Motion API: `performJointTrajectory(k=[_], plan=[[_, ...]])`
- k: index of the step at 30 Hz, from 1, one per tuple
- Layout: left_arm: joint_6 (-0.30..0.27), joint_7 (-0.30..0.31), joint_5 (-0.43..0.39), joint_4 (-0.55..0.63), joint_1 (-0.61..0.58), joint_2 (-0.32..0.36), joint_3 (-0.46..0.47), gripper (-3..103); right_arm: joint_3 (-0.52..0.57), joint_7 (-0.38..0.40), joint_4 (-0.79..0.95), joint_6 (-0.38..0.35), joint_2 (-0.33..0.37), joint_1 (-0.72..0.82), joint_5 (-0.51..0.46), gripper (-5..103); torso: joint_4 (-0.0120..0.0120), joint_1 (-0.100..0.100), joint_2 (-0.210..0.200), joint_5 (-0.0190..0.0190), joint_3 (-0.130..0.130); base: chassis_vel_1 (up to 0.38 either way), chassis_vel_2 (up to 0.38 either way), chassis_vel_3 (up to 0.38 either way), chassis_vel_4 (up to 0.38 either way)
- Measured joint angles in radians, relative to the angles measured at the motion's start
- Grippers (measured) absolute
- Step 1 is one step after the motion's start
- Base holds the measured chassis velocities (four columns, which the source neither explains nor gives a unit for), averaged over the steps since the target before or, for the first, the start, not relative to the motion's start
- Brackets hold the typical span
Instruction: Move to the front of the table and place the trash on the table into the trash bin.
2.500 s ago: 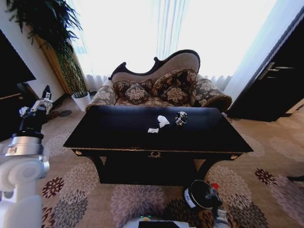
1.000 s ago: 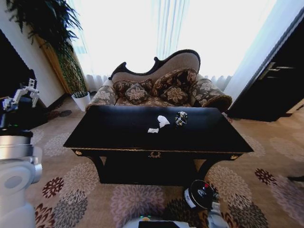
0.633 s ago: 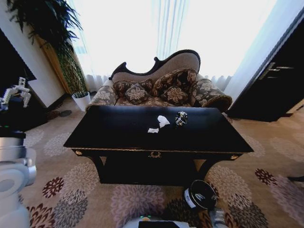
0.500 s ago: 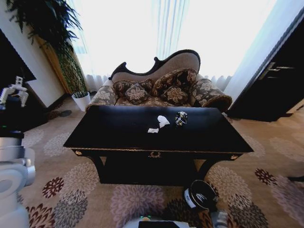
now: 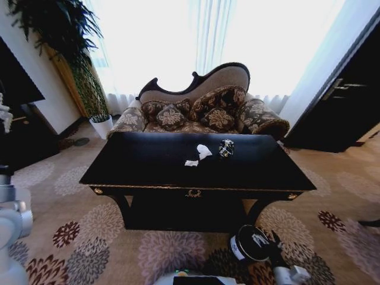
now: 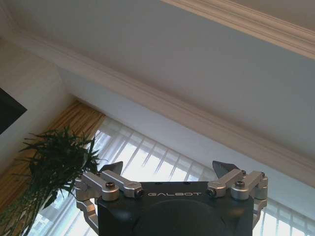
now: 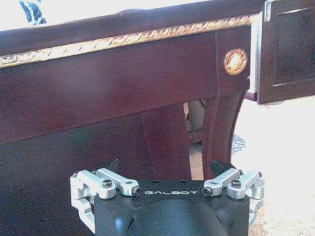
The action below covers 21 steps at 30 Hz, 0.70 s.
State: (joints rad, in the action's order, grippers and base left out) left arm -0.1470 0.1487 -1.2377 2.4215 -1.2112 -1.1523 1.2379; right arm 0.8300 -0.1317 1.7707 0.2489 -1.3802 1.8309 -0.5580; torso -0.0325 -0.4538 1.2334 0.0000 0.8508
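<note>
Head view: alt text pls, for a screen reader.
A black table stands ahead with white scraps and a dark wrapper on top, a sofa behind it. The bin sits on the carpet at front right, beside the right gripper.

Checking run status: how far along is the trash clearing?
Done: robot faces the table front. In hand: nothing; left gripper points at the ceiling, right gripper sits low by the table leg, jaws open. Left: white scraps, dark wrapper on top; trash bin on the floor.
</note>
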Motion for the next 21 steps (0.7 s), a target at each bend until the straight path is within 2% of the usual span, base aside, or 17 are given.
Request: performJointTrajectory(k=[13,21], plan=[[-0.004,0.009,0.022,-0.037,0.024,0.027,-0.014,100,0.126,-0.051,0.132,0.043,-0.021,0.031,-0.037,100,0.0000,0.000,0.000,0.0000,0.000,0.000,0.000,0.000,0.000],[-0.013,0.012,0.044,-0.092,0.044,0.038,-0.012,100,0.240,-0.062,0.280,-0.012,-0.004,0.018,-0.219,100,0.0000,0.000,0.000,-0.0003,0.000,0.000,0.000,0.000,0.000]])
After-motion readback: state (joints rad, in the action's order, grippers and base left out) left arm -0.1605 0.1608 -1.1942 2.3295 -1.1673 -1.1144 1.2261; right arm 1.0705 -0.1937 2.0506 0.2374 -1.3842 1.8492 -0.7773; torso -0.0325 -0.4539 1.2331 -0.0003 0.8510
